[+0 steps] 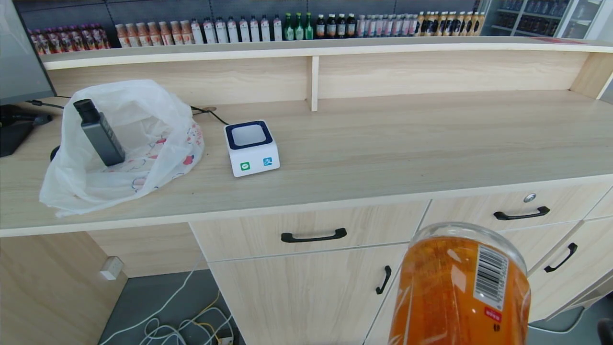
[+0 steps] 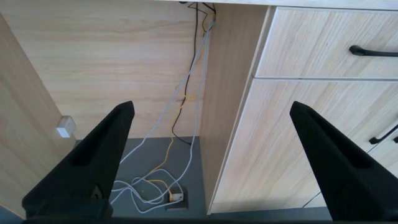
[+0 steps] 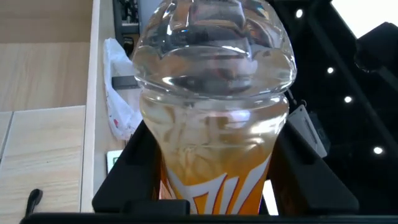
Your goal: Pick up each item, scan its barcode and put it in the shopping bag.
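Observation:
An orange drink bottle [image 1: 459, 287] is held low in front of the cabinets at the right of the head view, its barcode label [image 1: 491, 275] facing up. My right gripper [image 3: 214, 180] is shut on this bottle [image 3: 214, 93], with black fingers [image 3: 130, 174] on both sides of it. The white scanner [image 1: 251, 147] sits on the wooden counter [image 1: 407, 143]. Left of it lies the open white shopping bag [image 1: 163, 120] with a dark grey bottle [image 1: 99, 132] standing tilted in it. My left gripper [image 2: 212, 112] is open below counter height, facing the cabinet side, with nothing between its fingers.
A raised shelf [image 1: 306, 48] with a row of drink bottles [image 1: 306, 26] runs along the back of the counter. A dark monitor [image 1: 21, 52] stands at the far left. Drawers with black handles [image 1: 313, 236] lie below the counter. Cables [image 2: 155, 186] lie on the floor.

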{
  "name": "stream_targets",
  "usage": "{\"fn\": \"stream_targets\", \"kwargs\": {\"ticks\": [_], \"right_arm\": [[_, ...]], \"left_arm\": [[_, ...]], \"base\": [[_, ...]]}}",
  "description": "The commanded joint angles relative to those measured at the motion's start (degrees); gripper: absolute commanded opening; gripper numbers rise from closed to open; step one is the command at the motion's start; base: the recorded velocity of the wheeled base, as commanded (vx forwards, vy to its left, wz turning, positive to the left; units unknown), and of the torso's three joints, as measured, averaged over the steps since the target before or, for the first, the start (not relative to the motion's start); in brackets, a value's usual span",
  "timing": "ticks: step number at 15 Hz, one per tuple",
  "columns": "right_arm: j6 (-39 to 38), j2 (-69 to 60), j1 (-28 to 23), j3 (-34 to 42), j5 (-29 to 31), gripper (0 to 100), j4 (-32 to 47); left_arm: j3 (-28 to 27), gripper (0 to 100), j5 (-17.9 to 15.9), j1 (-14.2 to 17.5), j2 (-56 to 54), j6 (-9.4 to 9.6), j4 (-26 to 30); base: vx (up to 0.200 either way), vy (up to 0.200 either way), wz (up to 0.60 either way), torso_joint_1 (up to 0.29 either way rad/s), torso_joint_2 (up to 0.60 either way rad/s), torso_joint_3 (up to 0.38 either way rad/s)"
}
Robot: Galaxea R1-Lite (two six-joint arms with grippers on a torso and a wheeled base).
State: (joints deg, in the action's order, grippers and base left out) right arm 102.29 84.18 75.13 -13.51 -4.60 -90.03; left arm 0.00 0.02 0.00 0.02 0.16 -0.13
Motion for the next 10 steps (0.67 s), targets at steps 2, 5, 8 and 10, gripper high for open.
{"fn": "stream_targets", "kwargs": {"ticks": [2,5,8,10], "right_arm": [[0.28,0.29,0.98,-1.26,-0.06,0,0.03],[0.19,0.37,0.98,-1.17,-0.24,0,0.03],[-2.27,0.11,0.89,-1.87,-0.24,0,0.03],[-9.39,0.81,0.54,-2.49,-0.24,0,0.03]], "left_arm": [[0.0,100,0.06,0.0,-0.02,0.02,-0.04],[0.0,100,0.06,0.0,-0.02,0.02,-0.04],[0.0,100,0.06,0.0,-0.02,0.02,-0.04],[0.0,100,0.06,0.0,-0.02,0.02,-0.04]], "base": [[0.0,0.0,0.0,0.0,0.0,0.0],[0.0,0.0,0.0,0.0,0.0,0.0],[0.0,0.0,0.0,0.0,0.0,0.0],[0.0,0.0,0.0,0.0,0.0,0.0]]}}
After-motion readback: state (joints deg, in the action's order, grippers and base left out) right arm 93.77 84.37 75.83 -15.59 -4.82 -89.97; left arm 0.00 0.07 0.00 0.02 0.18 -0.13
